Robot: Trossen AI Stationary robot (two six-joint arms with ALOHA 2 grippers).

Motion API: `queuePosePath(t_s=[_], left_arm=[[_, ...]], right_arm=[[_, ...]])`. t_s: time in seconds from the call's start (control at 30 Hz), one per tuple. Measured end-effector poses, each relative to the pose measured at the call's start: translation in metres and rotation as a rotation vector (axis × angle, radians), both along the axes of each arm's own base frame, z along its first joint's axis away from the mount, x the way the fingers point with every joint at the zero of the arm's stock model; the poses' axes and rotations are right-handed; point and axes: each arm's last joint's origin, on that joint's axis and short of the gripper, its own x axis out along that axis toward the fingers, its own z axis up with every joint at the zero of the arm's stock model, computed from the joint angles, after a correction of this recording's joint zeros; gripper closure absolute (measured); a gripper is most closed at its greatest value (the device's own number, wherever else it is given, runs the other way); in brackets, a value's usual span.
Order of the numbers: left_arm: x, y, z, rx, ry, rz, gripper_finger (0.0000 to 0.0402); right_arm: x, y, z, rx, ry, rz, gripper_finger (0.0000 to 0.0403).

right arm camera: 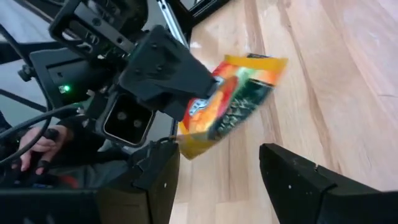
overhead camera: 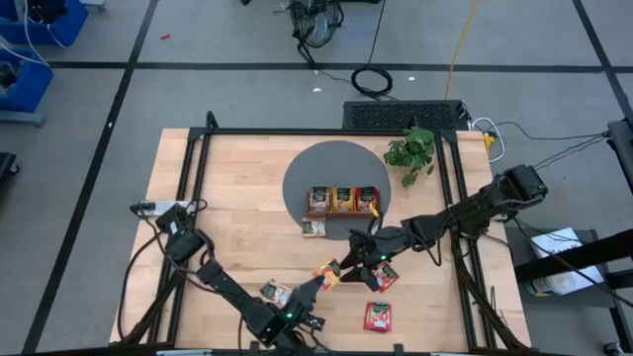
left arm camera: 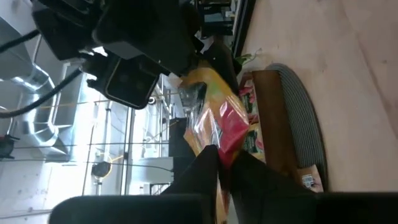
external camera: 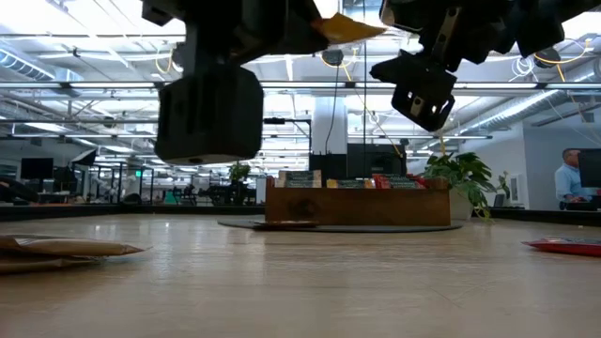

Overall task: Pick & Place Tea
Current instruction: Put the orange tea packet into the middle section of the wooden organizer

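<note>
left tool (overhead camera: pixel 318 284) | pinching glossy orange sachet (right arm camera: pixel 233 99) (crinkled foil) | raised

1. Tea sachets lying loose on the table — four: a red one (overhead camera: pixel 377 315), another red one (overhead camera: pixel 386 276), a beige one (overhead camera: pixel 274 293) and one at the tray's corner (overhead camera: pixel 314 227).
2. Sachets held up off the table — one, orange-yellow (overhead camera: pixel 327 272).
3. Wooden trays (overhead camera: pixel 341 211) — one, with three compartments, each filled.
4. Round grey mats (overhead camera: pixel 326 163) — one.
5. Leafy plants (overhead camera: pixel 412 153) — one.
6. Robot arms — two.
</note>
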Motion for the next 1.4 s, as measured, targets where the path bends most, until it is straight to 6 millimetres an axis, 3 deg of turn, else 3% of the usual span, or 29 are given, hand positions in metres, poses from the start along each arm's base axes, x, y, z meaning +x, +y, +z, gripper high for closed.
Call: queuePosePath(t_s=[0.17,0.4,0.7,0.9,1.17,1.4], left_arm=[[0.0,0.001,0.0,-0.008,-0.009,0.002,0.0389],[0.002,0.003,0.0,-0.008,-0.008,0.007,0.0352],[0.008,0.009,-0.001,-0.045,0.01,-0.009,0.0389],[0.009,0.011,-0.001,-0.056,0.0,-0.004,0.0336],[-0.002,0.002,-0.001,0.004,-0.02,0.016,0.0265],[-0.043,-0.017,-0.004,-0.027,-0.05,-0.077,0.0233]], right_arm=[[0.002,0.001,0.005,0.007,-0.059,0.01,0.0198],[0.0,0.001,0.002,0.006,-0.023,0.03,0.0211],[0.0,0.001,0.002,-0.058,-0.053,0.049,0.0304],[0.0,0.0,0.001,-0.118,-0.069,0.05,0.0395],[-0.002,-0.002,-0.005,-0.166,-0.017,0.038,0.0401],[-0.006,-0.003,-0.009,-0.232,0.028,0.065,0.0402]])
